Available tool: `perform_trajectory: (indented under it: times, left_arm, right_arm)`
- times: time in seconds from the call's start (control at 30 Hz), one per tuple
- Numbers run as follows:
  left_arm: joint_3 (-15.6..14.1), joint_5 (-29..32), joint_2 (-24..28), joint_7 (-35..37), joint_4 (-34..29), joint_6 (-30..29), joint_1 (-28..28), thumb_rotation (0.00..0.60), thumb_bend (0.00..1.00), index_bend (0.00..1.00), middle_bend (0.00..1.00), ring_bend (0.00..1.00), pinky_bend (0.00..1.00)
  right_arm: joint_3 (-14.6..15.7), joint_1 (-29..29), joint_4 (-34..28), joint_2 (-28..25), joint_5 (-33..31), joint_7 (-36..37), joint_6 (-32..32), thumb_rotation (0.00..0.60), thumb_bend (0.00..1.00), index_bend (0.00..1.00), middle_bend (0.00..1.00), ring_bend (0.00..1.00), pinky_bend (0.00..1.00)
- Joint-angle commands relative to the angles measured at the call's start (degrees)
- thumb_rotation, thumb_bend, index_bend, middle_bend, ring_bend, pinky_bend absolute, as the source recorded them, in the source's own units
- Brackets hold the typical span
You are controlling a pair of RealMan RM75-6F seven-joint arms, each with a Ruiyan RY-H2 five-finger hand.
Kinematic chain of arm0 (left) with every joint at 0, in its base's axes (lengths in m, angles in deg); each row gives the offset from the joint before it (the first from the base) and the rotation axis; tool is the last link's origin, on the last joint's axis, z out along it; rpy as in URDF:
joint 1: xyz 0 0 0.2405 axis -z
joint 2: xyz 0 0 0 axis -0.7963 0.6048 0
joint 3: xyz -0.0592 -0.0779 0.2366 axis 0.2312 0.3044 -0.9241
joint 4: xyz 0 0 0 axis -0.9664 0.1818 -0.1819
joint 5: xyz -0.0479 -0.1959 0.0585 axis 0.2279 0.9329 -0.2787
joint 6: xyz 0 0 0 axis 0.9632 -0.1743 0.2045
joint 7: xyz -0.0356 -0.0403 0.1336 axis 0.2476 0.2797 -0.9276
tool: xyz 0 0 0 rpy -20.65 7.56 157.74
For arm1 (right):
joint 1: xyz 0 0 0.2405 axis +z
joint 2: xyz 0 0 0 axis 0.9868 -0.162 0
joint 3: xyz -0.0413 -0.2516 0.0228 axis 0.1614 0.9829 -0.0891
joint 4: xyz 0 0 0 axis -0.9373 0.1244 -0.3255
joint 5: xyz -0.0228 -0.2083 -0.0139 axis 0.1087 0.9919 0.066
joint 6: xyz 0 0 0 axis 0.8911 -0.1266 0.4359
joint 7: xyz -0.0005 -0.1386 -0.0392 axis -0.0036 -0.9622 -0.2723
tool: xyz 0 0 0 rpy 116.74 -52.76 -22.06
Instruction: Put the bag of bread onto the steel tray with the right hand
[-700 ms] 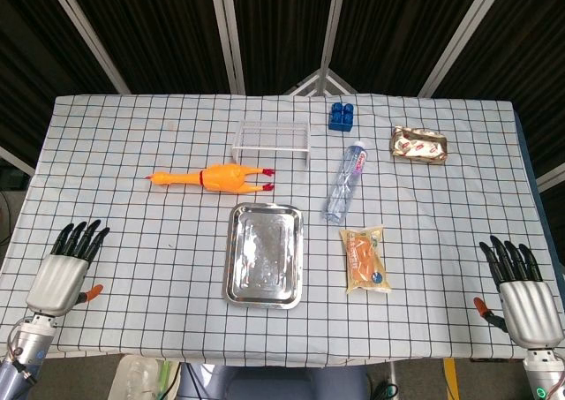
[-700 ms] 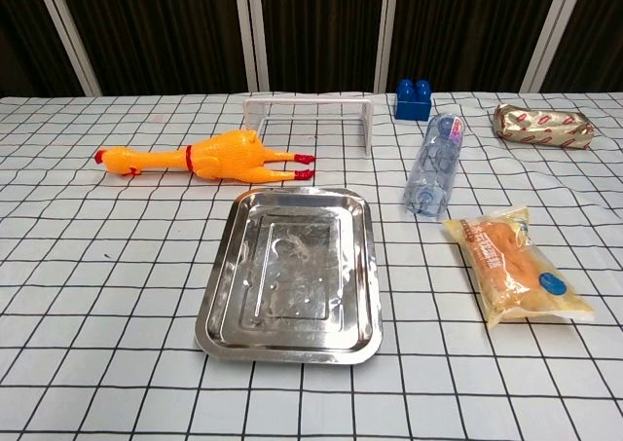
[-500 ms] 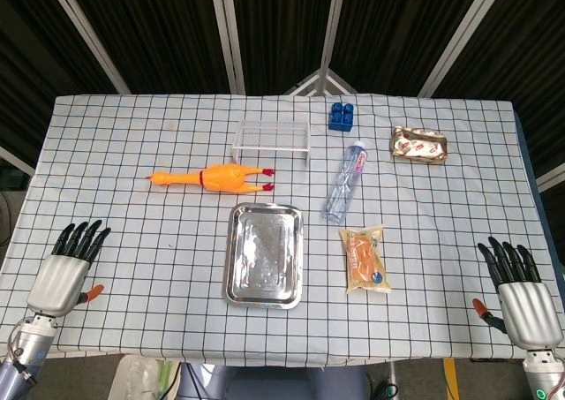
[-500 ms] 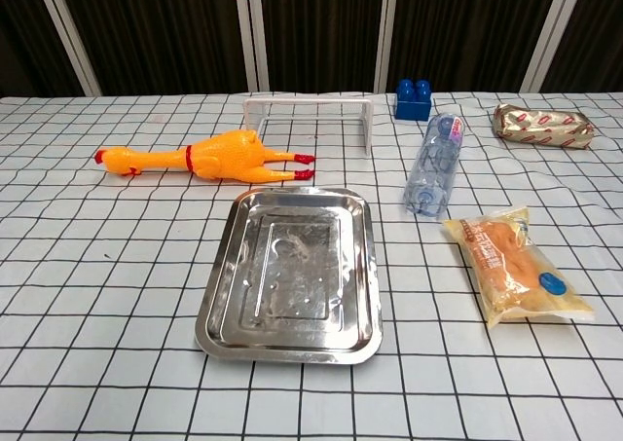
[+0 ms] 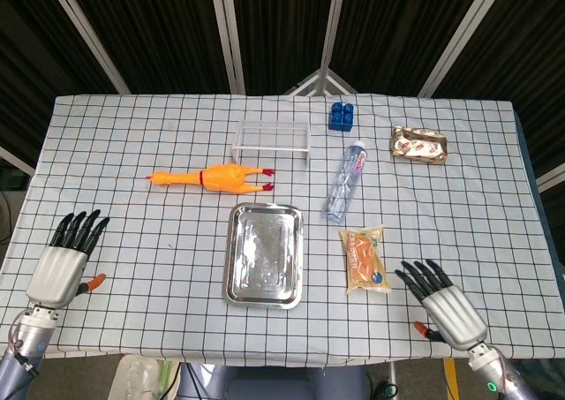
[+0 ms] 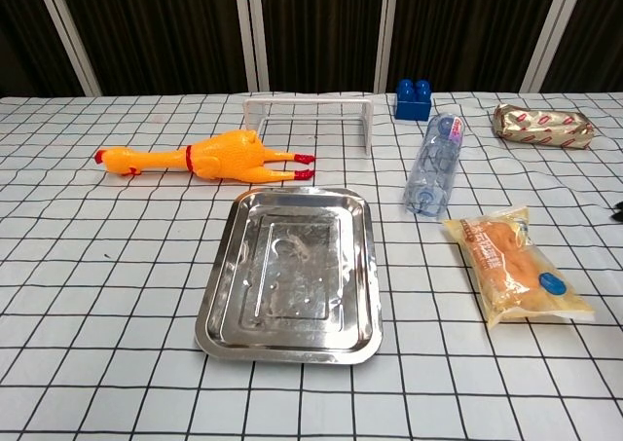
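The bag of bread (image 5: 365,259) (image 6: 517,268) lies flat on the checked cloth, right of the empty steel tray (image 5: 263,253) (image 6: 291,275). In the head view my right hand (image 5: 444,309) hovers open near the front edge, just right of and nearer than the bag, fingers spread toward it, not touching. At the front left corner my left hand (image 5: 64,263) is open, far from both. In the chest view only a dark fingertip shows at the right edge.
A water bottle (image 5: 345,181) lies just behind the bag. A rubber chicken (image 5: 218,178) lies behind the tray. A clear rack (image 5: 272,139), a blue block (image 5: 342,115) and a wrapped packet (image 5: 420,144) sit further back.
My right hand has moved left from the front right corner to just beside the bread bag. My left hand has shifted slightly forward. The objects have not moved.
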Motion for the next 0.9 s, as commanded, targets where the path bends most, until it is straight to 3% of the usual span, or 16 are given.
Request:
perform_trajectory:
  times: [0.03,0.4,0.8,0.87,0.9]
  left_arm:
    - [1.2,0.1,0.0,0.2,0.2,-1.0,0.4,0.6,0.02,0.0,0.0,0.0,0.0]
    - [2.4,4.2,-0.5,-1.0,1.2,1.9,1.1,0.6,0.02,0.0,0.0,0.0,0.0]
    - [3.6,8.3,-0.8,-1.7,1.6,4.9,2.0,0.6,0.02,0.0,0.0,0.0,0.0]
    - [3.8,8.9,-0.7,-1.6,1.6,5.2,2.1,0.6,0.02,0.0,0.0,0.0,0.0]
    - [3.9,9.1,-0.6,-1.4,1.6,5.3,2.1,0.6,0.02,0.0,0.0,0.0,0.0]
  right_arm:
    - [-2.1,5.1,-2.5,3.9,-4.0,-4.6,8.0,0.6,0.3,0.0,0.0,0.0,0.0]
    - [-9.4,12.2,-1.5,9.3,-18.0,-15.0,17.8,0.6,0.3,0.0,0.0,0.0,0.0]
    - [-10.3,17.1,3.2,12.2,-24.5,-14.1,23.1,0.6,0.3,0.0,0.0,0.0,0.0]
    - [-10.2,17.7,4.0,12.8,-25.2,-13.6,23.6,0.6,0.3,0.0,0.0,0.0,0.08]
    - [-10.2,17.9,4.4,13.1,-25.2,-13.3,23.6,0.6,0.3,0.03,0.04,0.01,0.2]
